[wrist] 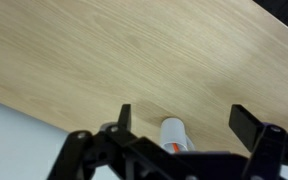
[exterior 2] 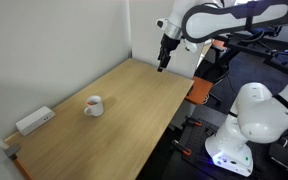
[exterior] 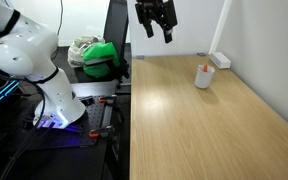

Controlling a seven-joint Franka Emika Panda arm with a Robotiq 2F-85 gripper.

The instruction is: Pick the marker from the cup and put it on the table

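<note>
Right now the claw [exterior: 156, 32] hangs high above the counter [exterior: 204, 130] and well apart from the cup [exterior: 203, 78]. It has not yet come over the cup. In the wrist view its two fingers [wrist: 124, 116] are spread wide with nothing between them, so the claw is released and empty. The marker [exterior: 205, 68] stands inside the cup, with its orange-red end showing just above the rim. In both exterior views the cup sits near the counter's back edge, and a white power strip [exterior: 220, 60] lies near it on the wall side.

As I judge it, the task is at the approach stage, and the grasp is where the risk lies. The marker is thin and only a short part of it rises above the cup. If the claw comes down off-centre, it could pinch the rim instead, or knock the light cup over and spill the marker. If the fingers close too shallow, they could clip only the tip and let it slip back in. The marker seems to lean on the rim, so a tilted pull could drag the cup along or topple it. A straight descent over the cup and a straight lift would be safest.
</note>
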